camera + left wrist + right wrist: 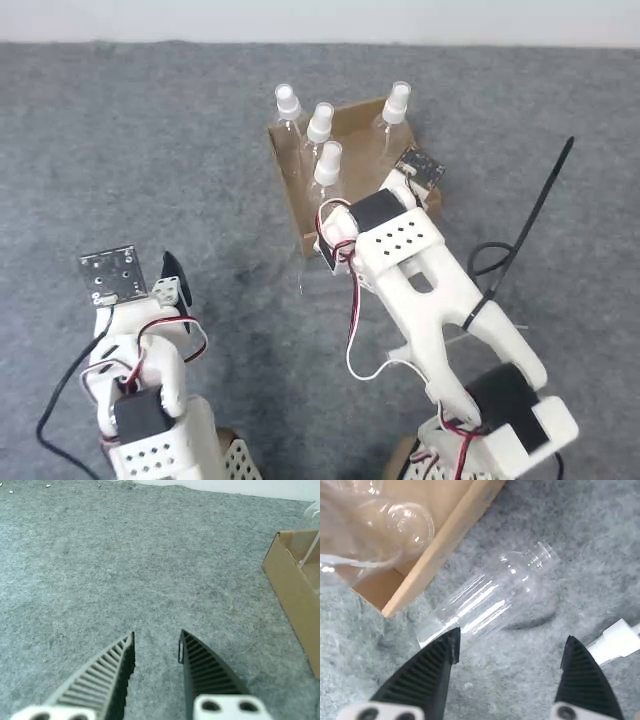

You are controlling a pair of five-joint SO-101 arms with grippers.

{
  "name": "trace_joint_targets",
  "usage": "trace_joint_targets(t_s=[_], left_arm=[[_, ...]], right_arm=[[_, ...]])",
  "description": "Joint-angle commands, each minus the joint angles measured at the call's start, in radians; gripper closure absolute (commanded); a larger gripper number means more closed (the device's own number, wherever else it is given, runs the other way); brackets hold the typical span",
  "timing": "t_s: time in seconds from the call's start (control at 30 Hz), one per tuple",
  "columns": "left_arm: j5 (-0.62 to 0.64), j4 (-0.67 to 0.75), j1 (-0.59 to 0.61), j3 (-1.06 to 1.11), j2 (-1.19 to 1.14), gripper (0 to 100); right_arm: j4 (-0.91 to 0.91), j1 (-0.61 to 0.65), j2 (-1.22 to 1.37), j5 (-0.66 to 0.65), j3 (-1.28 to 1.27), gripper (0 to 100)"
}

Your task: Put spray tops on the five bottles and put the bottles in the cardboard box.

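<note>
Just ahead of the right jaws, spread wide, a capless bottle lies beside the box, a top near; the left jaws hang narrowly parted over the bench.

No legible text or labels.

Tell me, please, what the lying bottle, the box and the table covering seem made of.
Lying bottle: probably clear glossy plastic; you can see straight through it, and it has bright highlights. Box: matte brown cardboard, raw cut edge. Table covering: grey felt or short carpet, by its fuzzy fibres.
</note>
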State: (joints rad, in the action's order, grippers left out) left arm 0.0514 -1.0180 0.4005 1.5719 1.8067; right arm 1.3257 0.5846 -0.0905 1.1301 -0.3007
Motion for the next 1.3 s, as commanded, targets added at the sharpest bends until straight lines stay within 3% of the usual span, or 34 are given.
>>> trace_joint_targets(t_s=[0.0, 0.53, 1.27], left_arm=[[-0.009, 0.032, -0.003, -0.012, 0.018, 86], [-0.009, 0.032, -0.002, -0.012, 0.018, 86], [-0.011, 0.032, -0.002, -0.012, 0.018, 86]], right_arm=[[-0.008, 0.004, 0.033, 0.014, 0.063, 73.4], [-0.048, 0.004, 0.386, 0.017, 0.221, 73.4], [0.038, 0.004, 0.426, -0.038, 0.247, 73.9]])
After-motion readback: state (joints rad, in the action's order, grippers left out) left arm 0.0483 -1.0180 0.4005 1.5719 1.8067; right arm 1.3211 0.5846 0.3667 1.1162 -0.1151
